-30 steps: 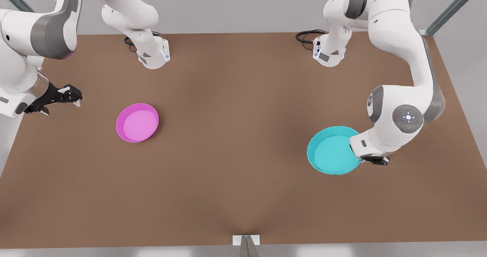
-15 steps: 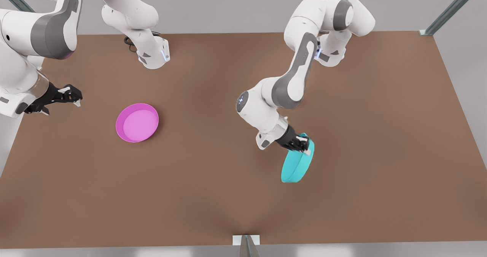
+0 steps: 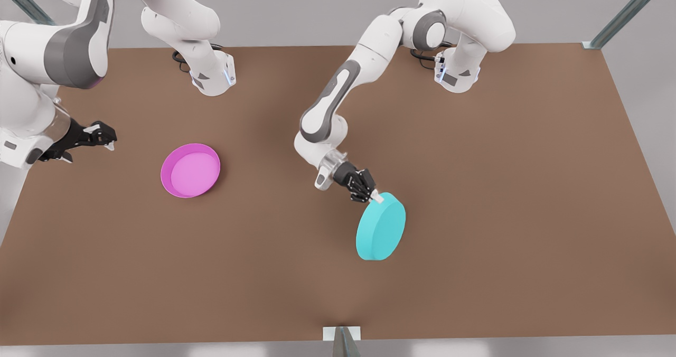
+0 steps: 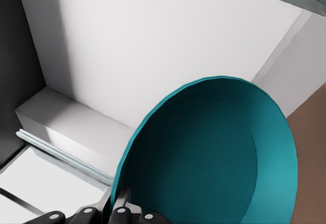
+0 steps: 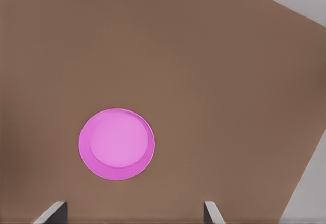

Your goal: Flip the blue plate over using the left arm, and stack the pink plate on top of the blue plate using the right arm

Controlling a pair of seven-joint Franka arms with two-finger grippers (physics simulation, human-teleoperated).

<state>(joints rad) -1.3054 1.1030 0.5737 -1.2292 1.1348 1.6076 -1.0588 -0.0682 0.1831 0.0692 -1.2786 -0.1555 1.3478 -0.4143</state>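
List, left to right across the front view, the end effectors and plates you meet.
Right end effector, open, waiting above the table's left edge → pink plate, lying rim up → left end effector, shut on the blue plate's rim → blue plate, tilted with its flat bottom showing.

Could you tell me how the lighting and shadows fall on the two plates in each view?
Front view: the round cyan plate, pinched by the left gripper, looks evenly lit; the magenta-pink plate casts a faint shadow. Left wrist view: the cyan inside is darkly shaded. Right wrist view: the pink plate looks flat-lit.
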